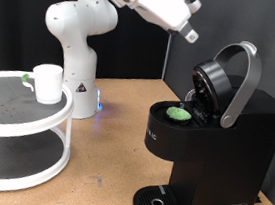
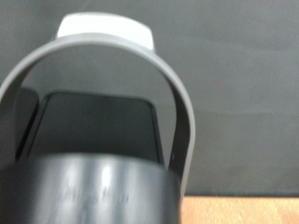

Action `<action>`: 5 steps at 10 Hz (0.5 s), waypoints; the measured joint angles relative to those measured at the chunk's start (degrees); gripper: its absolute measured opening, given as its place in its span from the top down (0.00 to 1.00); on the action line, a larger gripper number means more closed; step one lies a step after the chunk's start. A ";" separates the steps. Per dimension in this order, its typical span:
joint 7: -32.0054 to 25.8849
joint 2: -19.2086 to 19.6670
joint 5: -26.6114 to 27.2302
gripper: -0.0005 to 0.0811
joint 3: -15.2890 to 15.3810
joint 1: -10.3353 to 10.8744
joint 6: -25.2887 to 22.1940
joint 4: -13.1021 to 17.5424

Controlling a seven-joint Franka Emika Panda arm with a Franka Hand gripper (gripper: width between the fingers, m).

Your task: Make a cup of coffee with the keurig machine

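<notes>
Hand (image 1: pixel 189 32) hovering above keurig machine (image 1: pixel 213 142), lid raised, green pod (image 1: pixel 179 114) sitting inside; cup (image 1: pixel 47 82) resting on white rack (image 1: pixel 18 128).

Raised lid handle (image 1: pixel 243 80) arches over pod bay.

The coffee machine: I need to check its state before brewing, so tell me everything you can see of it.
The coffee machine is a large black boxy brewer, plastic by its look, standing on the wooden table at the exterior view's right. Its lid is raised by a grey arched handle, baring a green-topped pod seated in the chamber. A round drip base sits at its foot with nothing on it. The gripper hangs above, apart from it.
</notes>
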 joint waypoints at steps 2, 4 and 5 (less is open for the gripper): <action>1.48 0.43 1.57 0.01 1.59 0.78 1.16 0.92; 3.59 1.47 1.25 0.01 3.67 1.81 1.11 2.74; 4.57 2.07 0.93 0.01 4.65 2.20 1.02 3.64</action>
